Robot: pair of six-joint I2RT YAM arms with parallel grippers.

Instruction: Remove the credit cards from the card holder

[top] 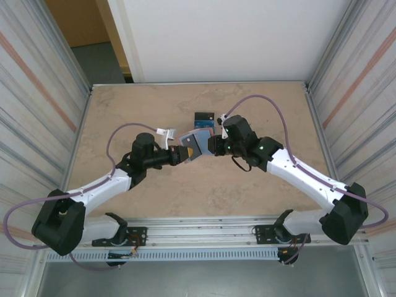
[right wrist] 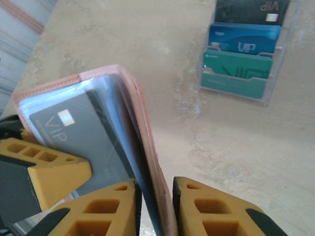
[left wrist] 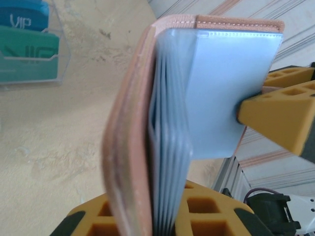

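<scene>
I see the card holder [top: 193, 144] at the middle of the table [top: 136, 117], a black card [right wrist: 81, 130] marked VIP in its sleeve; more VIP cards [right wrist: 243, 44] stand in a clear rack [left wrist: 63, 59] nearby. My left gripper [left wrist: 150, 219] clamps the holder. The right gripper [right wrist: 153, 206] straddles its leather cover narrowly; whether it pinches, I cannot tell.
</scene>
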